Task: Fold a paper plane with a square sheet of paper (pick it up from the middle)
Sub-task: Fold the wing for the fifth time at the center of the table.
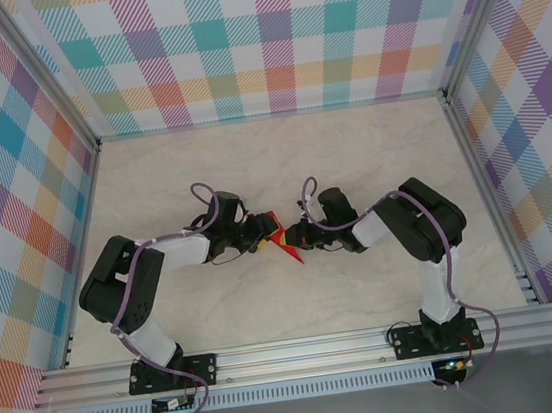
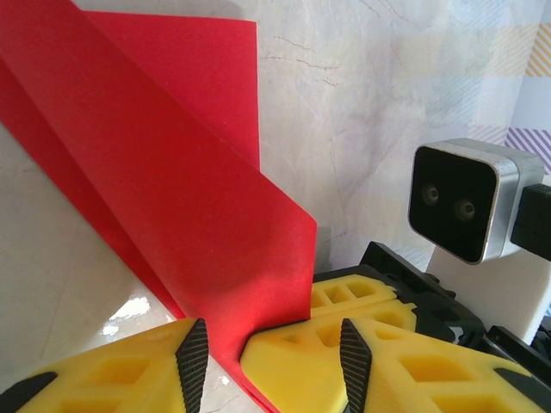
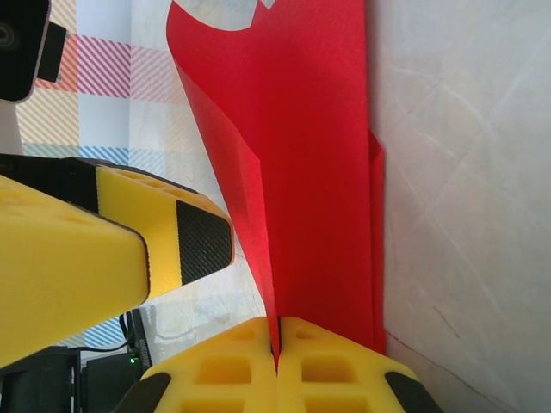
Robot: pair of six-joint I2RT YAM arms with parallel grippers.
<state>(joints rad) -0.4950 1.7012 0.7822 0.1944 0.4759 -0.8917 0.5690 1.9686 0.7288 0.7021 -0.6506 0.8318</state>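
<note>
Though thin, crisp-creased red paper plane (image 3: 318,172) in right tool (image 3: 277,346)

Pale marbled tabletop (image 1: 250,159), pastel plaid walls (image 1: 265,36) on three sides, aluminium rail (image 1: 304,349) along near edge

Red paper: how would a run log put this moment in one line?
red paper: creased, partly folded | right gripper: shut on its edge | left gripper: open, fingers either side of it
</note>
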